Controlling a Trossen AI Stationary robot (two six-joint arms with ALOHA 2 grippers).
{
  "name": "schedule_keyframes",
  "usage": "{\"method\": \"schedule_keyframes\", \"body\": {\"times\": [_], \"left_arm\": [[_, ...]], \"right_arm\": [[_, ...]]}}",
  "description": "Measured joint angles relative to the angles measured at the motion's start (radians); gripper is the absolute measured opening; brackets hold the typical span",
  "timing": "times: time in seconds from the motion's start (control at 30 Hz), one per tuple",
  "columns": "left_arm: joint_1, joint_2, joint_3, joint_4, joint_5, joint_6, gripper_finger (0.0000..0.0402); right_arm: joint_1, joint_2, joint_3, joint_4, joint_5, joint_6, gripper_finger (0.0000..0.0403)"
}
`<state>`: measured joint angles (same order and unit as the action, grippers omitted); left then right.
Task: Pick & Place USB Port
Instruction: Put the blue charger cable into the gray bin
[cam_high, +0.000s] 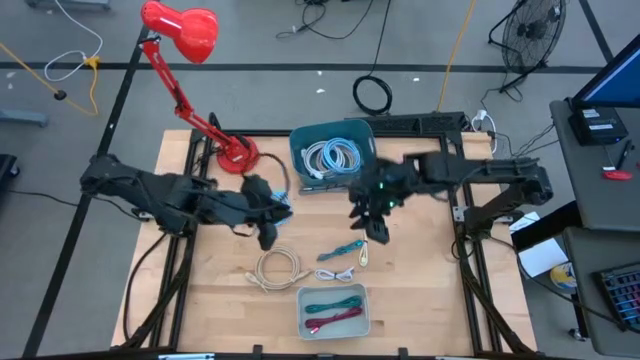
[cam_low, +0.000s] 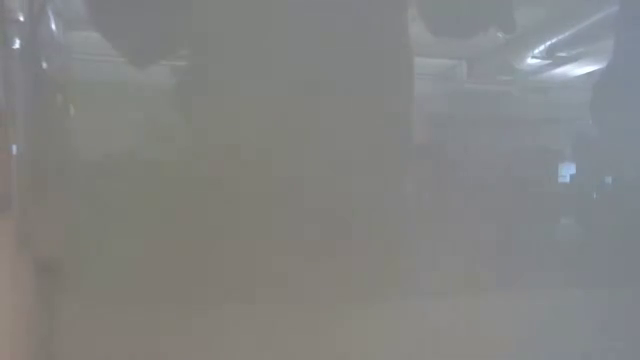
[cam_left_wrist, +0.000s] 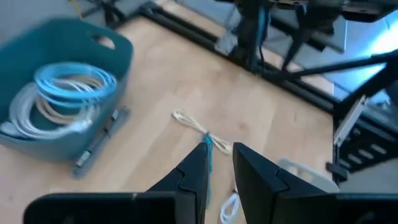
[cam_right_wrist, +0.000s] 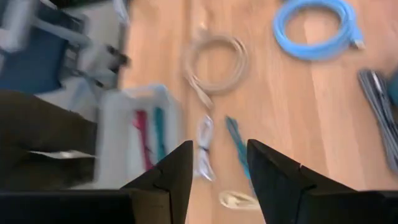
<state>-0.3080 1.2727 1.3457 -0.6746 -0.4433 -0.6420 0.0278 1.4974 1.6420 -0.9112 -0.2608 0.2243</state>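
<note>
The teal basket (cam_high: 300, 150) at the far middle of the wooden bench (cam_high: 430, 300) serves as the landmark. It holds coiled white and light blue cables (cam_high: 332, 157), seen again in the left wrist view as a blue coil (cam_left_wrist: 76, 79) lying on white ones.

The right tool (cam_high: 372, 225) hangs just in front of the basket, on its right side, above the bench. In the right wrist view its two dark fingers (cam_right_wrist: 177, 171) stand apart with loose cables on the wood between them and nothing gripped.

The left tool (cam_high: 268, 236) hovers in front of the basket, off its left corner. Its fingers (cam_left_wrist: 258, 171) show a narrow gap with nothing clamped.

The loose cables lie on the bench in front of the basket: a teal cable (cam_high: 343, 247) and a small cream bundle (cam_high: 361, 256) closest, almost under the right tool, a small white cable (cam_high: 335, 273) just beyond them, and a beige coil (cam_high: 279, 269) to the left of that.

Farther forward still, near the bench's front edge, a pale tray (cam_high: 304, 322) holds a teal cable and a red one (cam_high: 335, 318). A red desk lamp (cam_high: 185, 30) stands to the basket's left.

The low view is fogged over and shows nothing clear.
</note>
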Motion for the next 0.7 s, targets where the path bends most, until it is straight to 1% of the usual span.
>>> {"method": "schedule_keyframes", "body": {"times": [0.07, 0.17, 0.33, 0.43, 0.53, 0.7], "left_arm": [[0.002, 0.038, 0.000, 0.011, 0.039, -0.009, 0.0076], [0.006, 0.088, 0.000, 0.023, 0.098, -0.009, 0.0076], [0.013, 0.133, 0.000, 0.055, 0.106, -0.037, 0.0076], [0.012, 0.139, 0.000, 0.083, 0.105, -0.051, 0.0076], [0.005, 0.141, 0.000, 0.105, 0.102, -0.052, 0.0076], [0.002, 0.142, 0.000, 0.104, 0.099, -0.053, 0.0076]], "right_arm": [[0.023, -0.010, -0.081, 0.028, 0.046, 0.014, 0.0141], [0.036, -0.015, -0.210, 0.095, 0.061, 0.015, 0.0141], [0.032, -0.010, -0.412, 0.244, 0.107, 0.007, 0.0141], [0.019, -0.010, -0.511, 0.330, 0.103, -0.021, 0.0141], [0.006, -0.011, -0.587, 0.375, 0.053, -0.052, 0.0141], [0.010, -0.012, -0.657, 0.490, -0.008, -0.075, 0.0141]]}}
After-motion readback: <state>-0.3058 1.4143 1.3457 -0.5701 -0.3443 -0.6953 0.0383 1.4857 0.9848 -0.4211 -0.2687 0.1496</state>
